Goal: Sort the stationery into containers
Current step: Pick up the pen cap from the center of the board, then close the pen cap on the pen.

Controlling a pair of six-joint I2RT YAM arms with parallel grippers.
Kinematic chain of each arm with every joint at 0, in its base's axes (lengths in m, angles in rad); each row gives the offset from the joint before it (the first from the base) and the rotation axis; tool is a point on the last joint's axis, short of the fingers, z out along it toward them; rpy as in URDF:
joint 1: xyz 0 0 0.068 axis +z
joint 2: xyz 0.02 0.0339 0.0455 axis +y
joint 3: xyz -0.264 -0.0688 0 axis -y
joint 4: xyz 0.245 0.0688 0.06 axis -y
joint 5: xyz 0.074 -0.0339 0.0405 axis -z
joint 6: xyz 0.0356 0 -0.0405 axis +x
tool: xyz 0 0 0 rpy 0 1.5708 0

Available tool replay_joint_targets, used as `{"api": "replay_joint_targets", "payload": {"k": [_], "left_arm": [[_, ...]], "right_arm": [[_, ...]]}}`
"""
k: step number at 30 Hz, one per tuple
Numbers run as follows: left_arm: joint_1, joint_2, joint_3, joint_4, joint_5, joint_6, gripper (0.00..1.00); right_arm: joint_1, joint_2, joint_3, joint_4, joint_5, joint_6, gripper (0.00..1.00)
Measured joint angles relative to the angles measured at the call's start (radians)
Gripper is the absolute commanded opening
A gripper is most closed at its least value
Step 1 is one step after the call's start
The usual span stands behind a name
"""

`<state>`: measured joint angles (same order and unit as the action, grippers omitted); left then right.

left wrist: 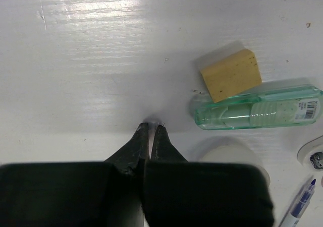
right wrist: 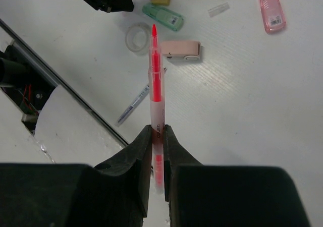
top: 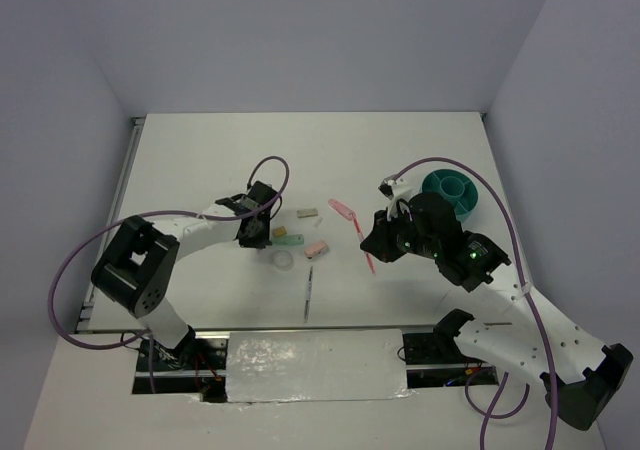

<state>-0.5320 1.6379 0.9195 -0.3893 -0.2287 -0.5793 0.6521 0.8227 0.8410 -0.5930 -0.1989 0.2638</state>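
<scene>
Right pincer (right wrist: 157, 131) grips a pink pen (right wrist: 156, 80).
The left pincer (left wrist: 151, 128) is shut tight with nothing in it, low over the white bench (left wrist: 91, 60), near a tan block (left wrist: 231, 74).

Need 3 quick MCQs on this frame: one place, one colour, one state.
1. Where is the teal organiser? A right side of the table B left side C between the arm bases
2. Colour of the pen in the right pincer? A blue B pink-red C green
3. Left pincer state? A open B shut on a pen C shut, empty
Key: 1A, top view shows it on the right; 2B, right wrist view shows a pink-red barrel; 3C, jaws meet with nothing between.
</scene>
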Motion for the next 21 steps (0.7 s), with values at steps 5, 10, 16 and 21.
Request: {"api": "replay_joint_targets", "payload": {"k": [5, 10, 16, 21], "left_arm": [[0.0, -0.036, -0.019, -0.024, -0.001, -0.006, 0.0], [0.0, -0.25, -0.031, -0.107, 0.0, -0.032, 0.0], [0.0, -0.709, 0.002, -0.045, 0.067, -0.061, 0.0], [0.0, -0.977, -0.012, 0.153, 0.207, -0.084, 0.0]], "right_arm": [[0.0, -0.016, -0.006, 0.014, -0.017, 0.001, 0.0], [0.001, -0.094, -0.079, 0.101, -0.057, 0.035, 0.0], [0.01, -0.154, -0.228, 0.343, -0.126, 0.164, 0.0], [0.095, -0.168, -0.325, 0.538, -0.134, 0.292, 0.0]]}}
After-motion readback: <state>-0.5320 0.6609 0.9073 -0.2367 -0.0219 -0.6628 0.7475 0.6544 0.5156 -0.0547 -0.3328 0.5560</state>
